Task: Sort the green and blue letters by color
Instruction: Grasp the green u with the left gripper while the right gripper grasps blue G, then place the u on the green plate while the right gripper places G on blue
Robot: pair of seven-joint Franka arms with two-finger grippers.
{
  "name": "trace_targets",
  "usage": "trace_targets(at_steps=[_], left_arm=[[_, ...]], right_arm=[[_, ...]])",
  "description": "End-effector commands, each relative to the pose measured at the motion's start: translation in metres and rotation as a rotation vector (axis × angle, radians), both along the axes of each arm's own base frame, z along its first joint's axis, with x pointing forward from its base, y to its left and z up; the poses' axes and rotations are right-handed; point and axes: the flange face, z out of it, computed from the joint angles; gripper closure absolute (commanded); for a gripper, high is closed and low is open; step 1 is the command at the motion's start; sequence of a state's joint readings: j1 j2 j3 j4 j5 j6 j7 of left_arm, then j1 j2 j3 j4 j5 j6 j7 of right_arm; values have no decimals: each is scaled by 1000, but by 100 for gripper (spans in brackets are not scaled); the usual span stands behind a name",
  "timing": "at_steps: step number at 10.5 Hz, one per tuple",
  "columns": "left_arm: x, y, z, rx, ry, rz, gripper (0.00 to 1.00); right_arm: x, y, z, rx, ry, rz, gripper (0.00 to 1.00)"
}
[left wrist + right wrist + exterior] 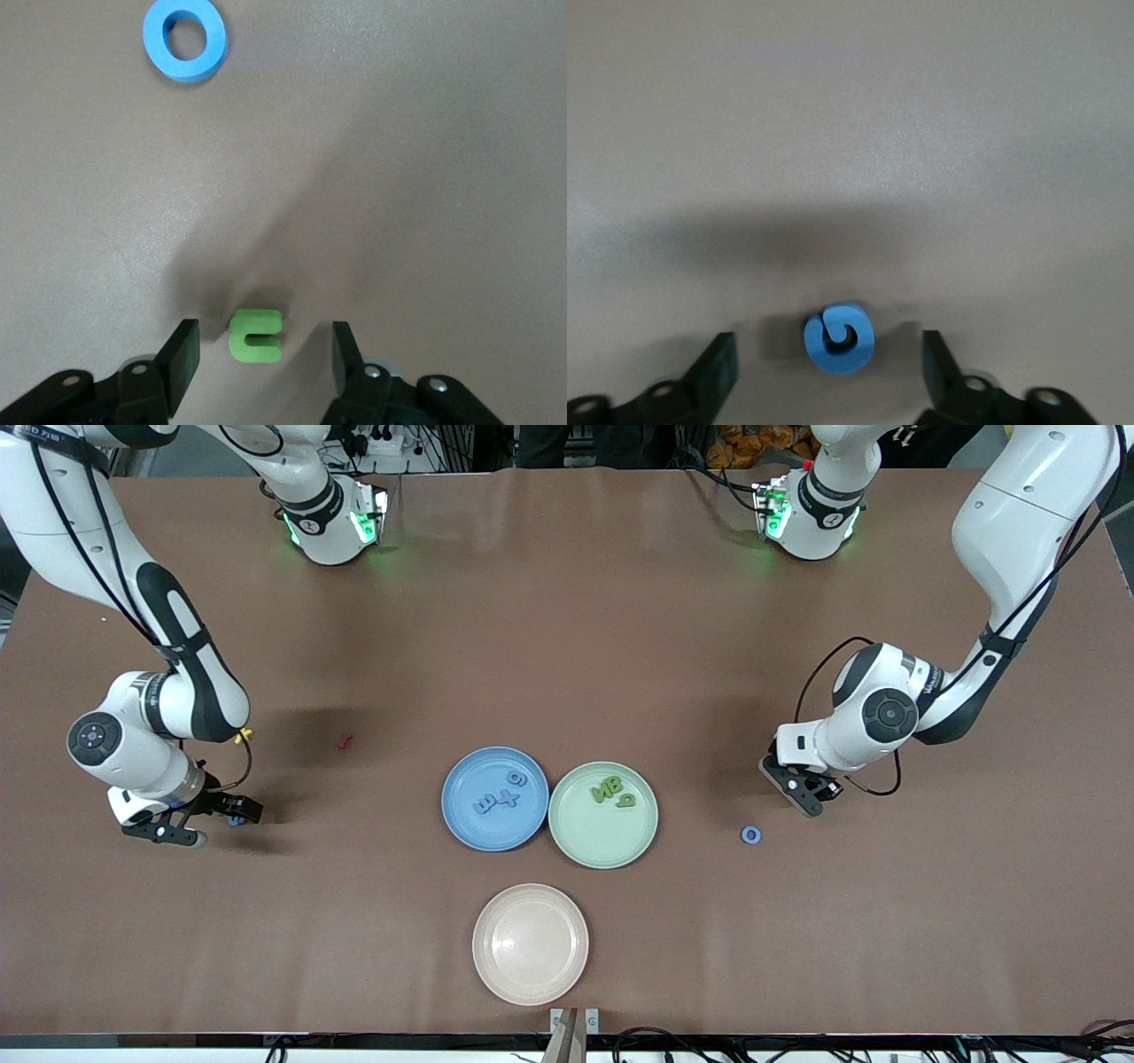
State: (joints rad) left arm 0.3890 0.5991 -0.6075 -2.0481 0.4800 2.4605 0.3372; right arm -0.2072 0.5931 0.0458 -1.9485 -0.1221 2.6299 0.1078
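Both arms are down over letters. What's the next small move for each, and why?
Probably close both. The left gripper is open with a green letter between its fingers; the right gripper is open around a blue letter. Both letters lie on the table, apparently untouched.

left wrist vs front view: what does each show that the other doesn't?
Only the left wrist view: a green letter lying on the table between the open fingers of the left gripper; in the front view the gripper hides it.

Only the front view: the blue plate and green plate holding sorted letters, the empty pink plate, and the right gripper.

Both: the blue ring letter, lying loose on the table.
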Motion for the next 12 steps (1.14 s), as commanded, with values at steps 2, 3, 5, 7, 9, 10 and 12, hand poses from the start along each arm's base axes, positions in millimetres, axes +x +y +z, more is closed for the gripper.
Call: trace_targets(at_steps=[2, 3, 5, 7, 9, 10, 12], left_arm=[[0, -1, -1, 14, 0, -11, 38], [0, 0, -1, 14, -1, -9, 40], [1, 0, -3, 11, 3, -6, 43], [0, 1, -5, 11, 6, -6, 48], [1, 1, -6, 9, 7, -3, 50], [1, 2, -7, 11, 7, -3, 54], [0, 3, -10, 9, 12, -1, 55]], right_arm=[[0, -2, -5, 4, -18, 5, 86], [0, -4, -5, 3, -19, 1, 90], [1, -5, -3, 2, -24, -7, 97], [11, 8, 17, 0, -38, -8, 100], [17, 68, 48, 8, 3, -46, 100], [19, 101, 62, 6, -13, -50, 100], [19, 165, 75, 62, -32, -64, 100]])
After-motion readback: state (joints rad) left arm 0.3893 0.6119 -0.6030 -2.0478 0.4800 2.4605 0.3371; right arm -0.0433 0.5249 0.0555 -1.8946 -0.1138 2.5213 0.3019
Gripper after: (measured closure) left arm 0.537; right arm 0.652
